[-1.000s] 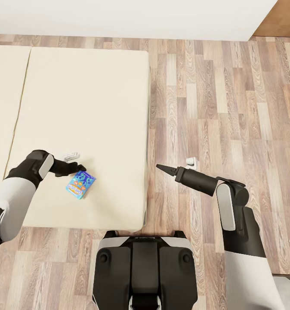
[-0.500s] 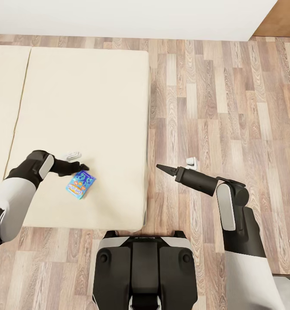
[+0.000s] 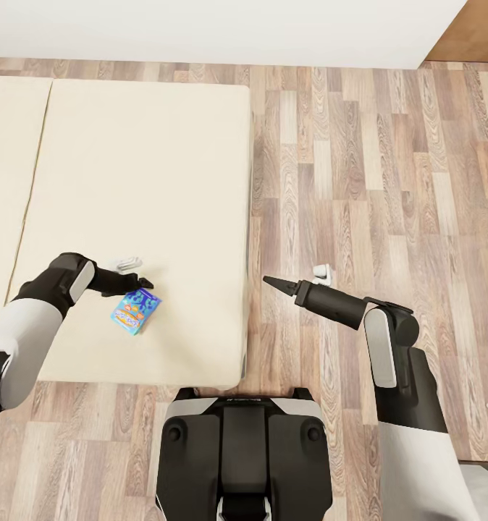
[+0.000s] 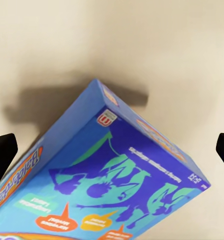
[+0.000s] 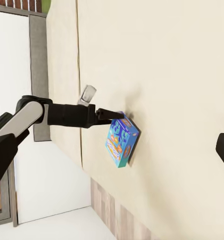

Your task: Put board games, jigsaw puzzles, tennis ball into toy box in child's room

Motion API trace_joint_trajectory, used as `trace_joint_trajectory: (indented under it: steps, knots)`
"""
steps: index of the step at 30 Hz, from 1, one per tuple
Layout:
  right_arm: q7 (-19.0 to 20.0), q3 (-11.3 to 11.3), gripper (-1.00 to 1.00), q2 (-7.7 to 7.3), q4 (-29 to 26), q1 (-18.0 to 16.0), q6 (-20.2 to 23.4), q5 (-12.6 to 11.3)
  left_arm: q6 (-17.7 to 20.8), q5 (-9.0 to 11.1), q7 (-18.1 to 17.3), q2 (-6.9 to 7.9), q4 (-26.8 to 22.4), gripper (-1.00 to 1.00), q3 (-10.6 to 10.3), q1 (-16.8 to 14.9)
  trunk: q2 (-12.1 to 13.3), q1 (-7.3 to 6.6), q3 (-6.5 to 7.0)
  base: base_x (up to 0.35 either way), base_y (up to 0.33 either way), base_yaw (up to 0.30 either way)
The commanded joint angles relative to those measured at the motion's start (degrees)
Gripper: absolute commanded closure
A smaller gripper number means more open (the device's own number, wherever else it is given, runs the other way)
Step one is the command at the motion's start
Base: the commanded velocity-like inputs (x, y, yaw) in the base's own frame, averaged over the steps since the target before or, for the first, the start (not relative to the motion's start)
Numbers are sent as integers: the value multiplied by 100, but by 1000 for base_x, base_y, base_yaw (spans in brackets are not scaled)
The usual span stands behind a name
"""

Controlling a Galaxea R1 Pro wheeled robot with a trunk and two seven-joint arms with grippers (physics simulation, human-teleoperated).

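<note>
The bed (image 3: 142,181), long and covered in plain cream-beige, is the landmark here: it takes up the left half of the head view, its cover split by one seam running lengthwise near its far-left side, and its right edge drops to a brown-grey wood-plank floor (image 3: 389,181) that runs on to a white wall (image 3: 222,29) beyond the bed's far end. The robot's dark base (image 3: 242,456) stands on the planks just off the bed's near edge. The left arm (image 3: 38,318) reaches in over the bed's near left part, while the right arm (image 3: 374,340) is held out over the floor, its gripper tip just off the bed's right edge. A blue board game (image 3: 136,310) with yellow and orange cartoon print lies flat on the cover in the near part of the bed, closer to the near edge than to the far end; in the left wrist view the same box (image 4: 107,185) is seen close up against the cream cover. The left gripper (image 3: 144,283) is just at the far corner of the box; its dark fingertips (image 4: 3,152) sit wide apart at the two sides of the wrist view with the box between and below them, holding nothing. The right gripper (image 3: 271,281) points toward the bed from beside its right edge, nothing in its grasp; whether its jaws are parted or closed I cannot tell.
</note>
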Motion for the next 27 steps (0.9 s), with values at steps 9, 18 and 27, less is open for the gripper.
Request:
trace_joint_trajectory:
  steps: [9, 18, 27]
  knots:
    - [44, -7, -100, 7, 2, -4, 25, 33, 26, 59, 6, 18, -5, -100, -57, 17, -9, 4, -6, 0, 0, 0]
    - [44, 2, -100, 14, 4, -4, 25, 33, 50, 53, 1, 20, -5, -100, -63, 29, -9, 4, -6, 0, 0, 0]
    - [44, 4, -100, 16, 1, -4, 25, 33, 77, 51, 1, 5, 20, -100, -68, 45, -9, 4, -6, 0, 0, 0]
